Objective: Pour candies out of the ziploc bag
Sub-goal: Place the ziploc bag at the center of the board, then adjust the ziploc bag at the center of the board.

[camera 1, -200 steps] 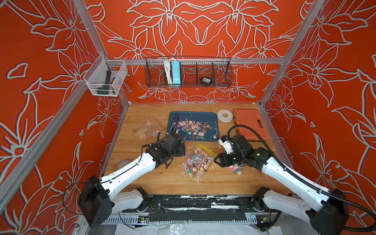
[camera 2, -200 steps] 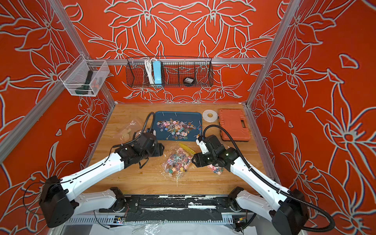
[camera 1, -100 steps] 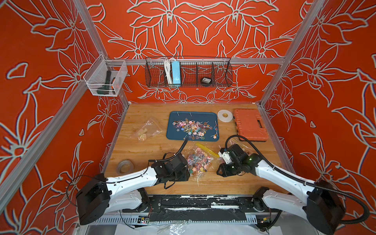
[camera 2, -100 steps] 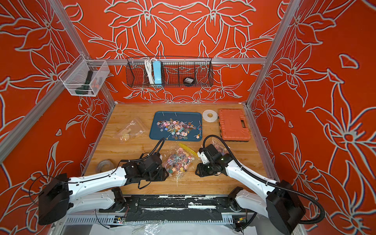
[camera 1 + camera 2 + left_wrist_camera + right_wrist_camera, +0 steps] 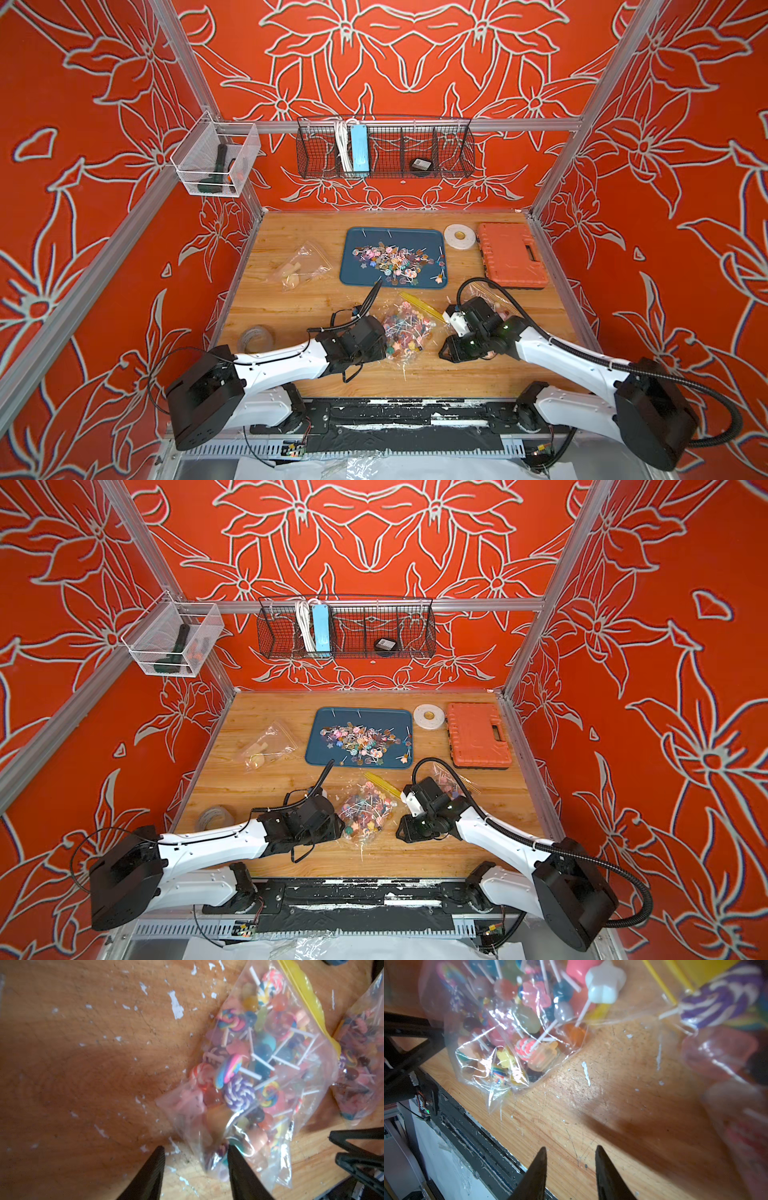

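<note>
Here, candies [image 5: 241, 1093] inside ziploc bag [image 5: 405, 338]

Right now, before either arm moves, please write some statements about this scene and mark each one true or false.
1. The ziploc bag lies on the table between the left hand and the right hand. True.
2. The blue tray is empty. False: many candies lie on it.
3. The right hand is shut on the bag. False: its fingers stand apart over bare wood.
4. The white tape roll lies between the tray and the orange case. True.
</note>
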